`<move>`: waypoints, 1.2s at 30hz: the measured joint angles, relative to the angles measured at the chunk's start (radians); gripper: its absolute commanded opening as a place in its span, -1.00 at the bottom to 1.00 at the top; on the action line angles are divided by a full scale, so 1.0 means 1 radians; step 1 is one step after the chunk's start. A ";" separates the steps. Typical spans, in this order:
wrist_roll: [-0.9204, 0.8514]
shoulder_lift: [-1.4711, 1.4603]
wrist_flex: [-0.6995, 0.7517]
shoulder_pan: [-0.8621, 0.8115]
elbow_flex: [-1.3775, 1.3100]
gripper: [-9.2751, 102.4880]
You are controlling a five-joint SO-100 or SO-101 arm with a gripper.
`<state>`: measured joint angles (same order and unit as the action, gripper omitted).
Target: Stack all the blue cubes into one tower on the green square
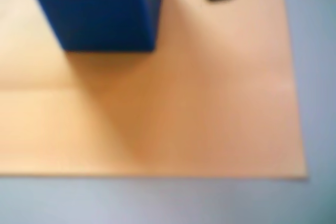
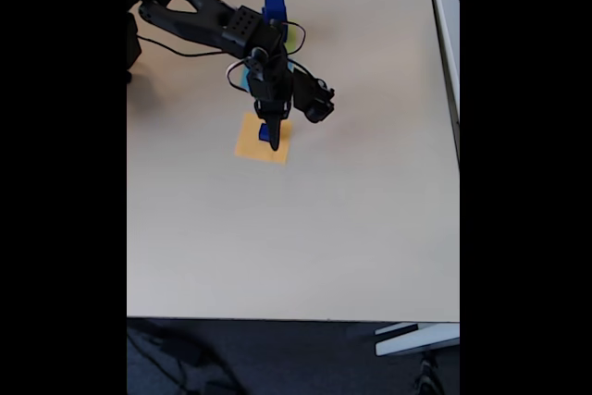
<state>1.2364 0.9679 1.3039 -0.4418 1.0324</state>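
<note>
Gripper (image 2: pixel 269 133) hangs over the orange square (image 2: pixel 262 143); whether its jaws are apart or together cannot be told. 1 blue cube (image 1: pixel 100 11) sits on that square, faces roughly parallel to the paper edges in the wrist view, no long axis. Another blue cube (image 2: pixel 274 8) stands farther back near the green square (image 2: pixel 293 39). Pale beige table (image 2: pixel 305 228), dark floor beyond its near edge.

An office or lab workroom is showing here: a plain pale beige table (image 2: pixel 305 247) is standing over dark carpet-like flooring (image 2: pixel 277 358), with cables (image 2: pixel 171 349) lying below its front edge and a white furniture foot (image 2: pixel 412 339) poking in.
</note>
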 measured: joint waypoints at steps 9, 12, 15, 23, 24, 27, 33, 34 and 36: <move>0.000 0.012 -0.054 0.005 0.149 -0.26; -0.003 0.020 -0.060 0.005 0.155 -0.27; -0.015 0.023 -0.066 0.005 0.155 -0.28; -0.035 0.029 -0.066 -0.009 0.155 -0.30; -0.035 0.031 -0.066 -0.008 0.156 -0.33; -0.035 0.038 -0.066 -0.006 0.156 -0.37; -0.035 0.038 -0.066 -0.006 0.156 -0.50; -0.035 0.038 -0.066 -0.006 0.156 -0.51; -0.035 0.038 -0.066 -0.006 0.156 -0.56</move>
<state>1.2011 1.0063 1.2379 -0.4479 1.1888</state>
